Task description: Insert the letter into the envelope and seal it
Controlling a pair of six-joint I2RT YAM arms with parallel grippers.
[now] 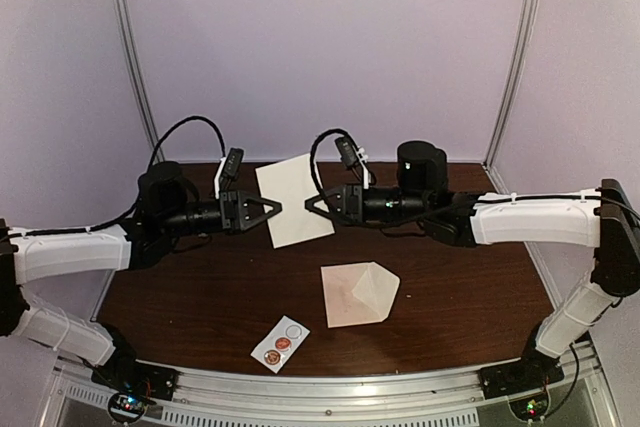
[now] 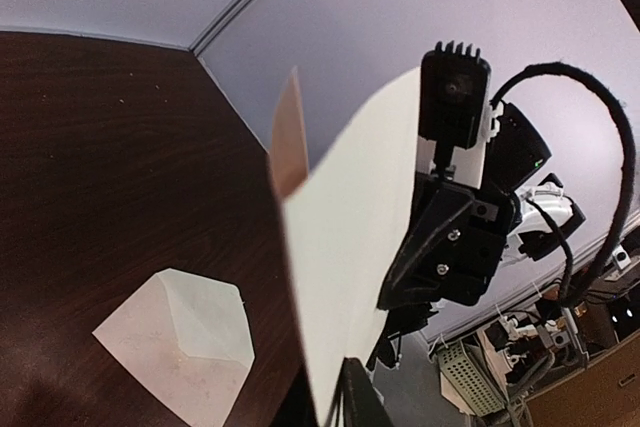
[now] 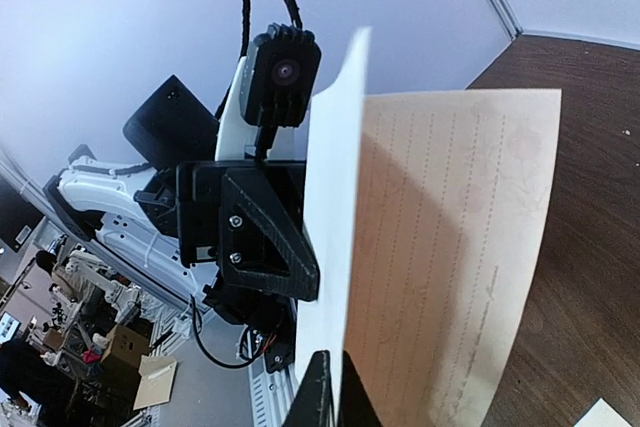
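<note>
White sticker strip (image 1: 280, 344), dark wooden table (image 1: 200, 292)

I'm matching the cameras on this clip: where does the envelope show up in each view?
Top external: the envelope lies flat on the table, right of centre, nearer the arm bases than the raised letter.
Left wrist: the envelope is at lower left.
Right wrist: not clearly in it; a pale corner at the bottom right edge cannot be identified.
Shared landmark: the letter, in all three.
</note>
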